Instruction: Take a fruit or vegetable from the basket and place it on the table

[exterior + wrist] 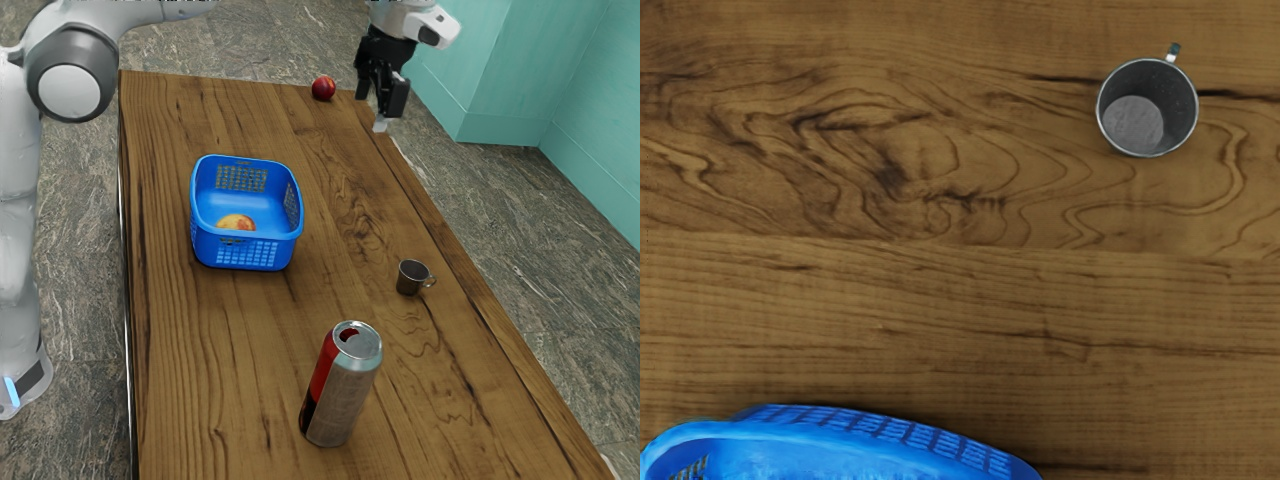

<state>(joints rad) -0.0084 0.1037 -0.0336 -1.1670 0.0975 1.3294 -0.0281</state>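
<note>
High at the far end of the exterior view, my gripper (382,92) hangs with its black fingers apart, no fruit between them. The blue basket (246,250) stands on the table, lower and to the exterior view's left of it. Inside lies a yellow-red fruit (236,222), partly hidden by the near wall. A red apple (323,88) rests on the wooden table (210,350) near its far edge, outside the basket. In the wrist view, part of the basket (840,440) appears, with the wooden tabletop (940,320) beside it.
A small metal mug (411,277) stands to the exterior view's right of the basket; the wrist view also has this mug (1147,108). A tall red and grey can (342,385) stands upright nearer the exterior camera. Teal walls rise beyond the table's right side there.
</note>
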